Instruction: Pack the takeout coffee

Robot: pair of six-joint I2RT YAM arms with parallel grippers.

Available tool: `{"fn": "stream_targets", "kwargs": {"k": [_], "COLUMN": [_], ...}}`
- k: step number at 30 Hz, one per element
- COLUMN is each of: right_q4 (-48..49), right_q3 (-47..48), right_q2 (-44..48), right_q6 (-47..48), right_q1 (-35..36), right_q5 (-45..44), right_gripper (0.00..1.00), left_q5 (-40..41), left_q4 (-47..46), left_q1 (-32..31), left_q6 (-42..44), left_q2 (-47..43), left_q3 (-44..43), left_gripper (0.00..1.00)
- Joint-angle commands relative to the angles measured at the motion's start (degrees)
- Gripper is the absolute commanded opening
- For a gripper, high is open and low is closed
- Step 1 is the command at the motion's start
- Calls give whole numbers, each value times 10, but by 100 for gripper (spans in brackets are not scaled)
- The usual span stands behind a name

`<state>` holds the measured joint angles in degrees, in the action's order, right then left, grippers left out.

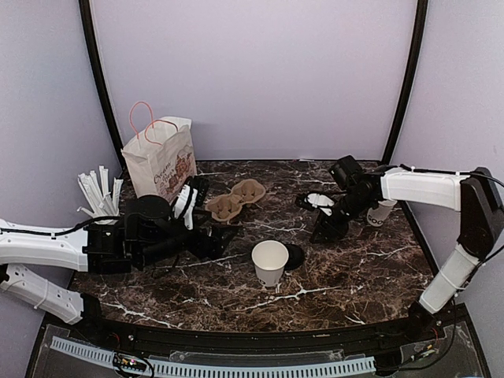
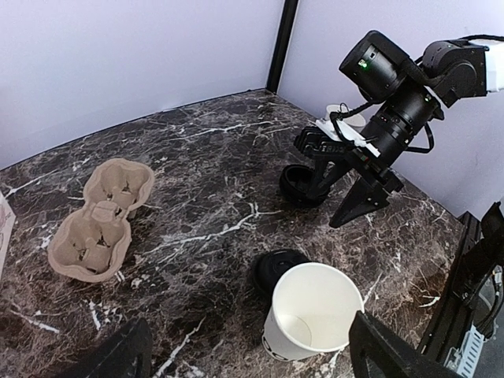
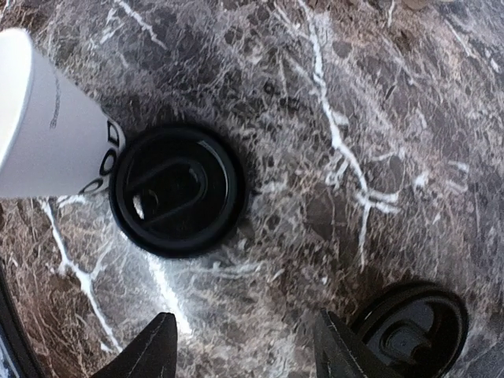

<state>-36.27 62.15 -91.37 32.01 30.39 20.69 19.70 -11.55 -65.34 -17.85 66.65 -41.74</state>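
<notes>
Our left claw (image 2: 248, 339) stands wide open. Its two fingers (image 2: 118, 354) sit at the bottom corners of its wrist view, with nothing gripped between them. Just beyond that gap the takeout coffee cup (image 2: 311, 315) stands upright near the middle of the marbled tabletop (image 1: 354, 276). It is open-topped, and we can see its white inside. Its black lid (image 2: 277, 268) lies flat on the tabletop against the cup's base, on the side toward the right arm.

Our right claw (image 3: 244, 331) is open too and holds nothing; we see only bare marble between its fingers. It hangs tilted downward over the tabletop, near the cup and lid, which show ahead of it in its wrist view. A second black lid (image 3: 413, 327) lies on the tabletop just beside one of its fingers, partly hidden by it.

Farther out, a cardboard cup carrier (image 2: 101, 216) lies toward the back. A paper bag (image 1: 161, 161) with pink handles stands upright at the back left. A cup of wrapped straws (image 1: 98, 197) stands near it at the left edge. Another white cup (image 1: 382, 214) stands behind the right arm, and we cannot tell what is on top of it because the arm hides it.
</notes>
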Motion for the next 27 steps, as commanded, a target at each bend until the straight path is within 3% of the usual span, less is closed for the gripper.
{"fn": "stream_targets", "kwargs": {"k": [1, 11, 27], "right_q4": [5, -28, -24], "right_q3": [53, 113, 122], "right_q2": [-52, -129, -161], "right_q6": [-17, -17, -22], "right_q1": [31, 94, 126], "right_q5": [-14, -4, -68], "right_gripper": [63, 76, 77], "left_q5": [34, 41, 31], "left_q4": [50, 69, 59], "left_q1": [6, 6, 6], "left_q6": [-32, -54, -58], "left_q2": [-32, -69, -49], "left_q3": [11, 28, 26], "left_gripper": [89, 89, 89]}}
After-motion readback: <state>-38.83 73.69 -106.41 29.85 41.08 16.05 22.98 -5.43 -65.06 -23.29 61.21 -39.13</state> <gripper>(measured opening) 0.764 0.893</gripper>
